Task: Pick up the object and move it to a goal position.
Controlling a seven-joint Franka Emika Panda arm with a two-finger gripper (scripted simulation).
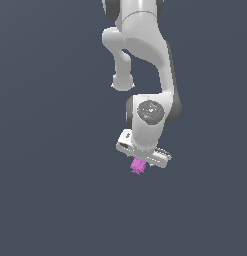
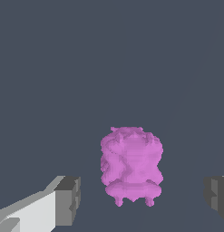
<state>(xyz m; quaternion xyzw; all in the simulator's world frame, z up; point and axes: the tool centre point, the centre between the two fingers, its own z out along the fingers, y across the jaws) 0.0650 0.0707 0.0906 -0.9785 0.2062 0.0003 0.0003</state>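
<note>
Wrist view: bumpy magenta object [image 2: 131,165] sits untouched between the end effector's [image 2: 143,197] spread blocky fingers.

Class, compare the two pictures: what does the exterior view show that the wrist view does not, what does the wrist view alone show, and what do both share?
Only the exterior view shows the white arm reaching down, with the tool's body directly above the pink lump.

Only the wrist view shows the two dark fingertips standing apart on either side of the lump, touching neither side, and its bumpy surface in detail.

Both show the pink lump, the tool and the plain dark grey ground.
</note>
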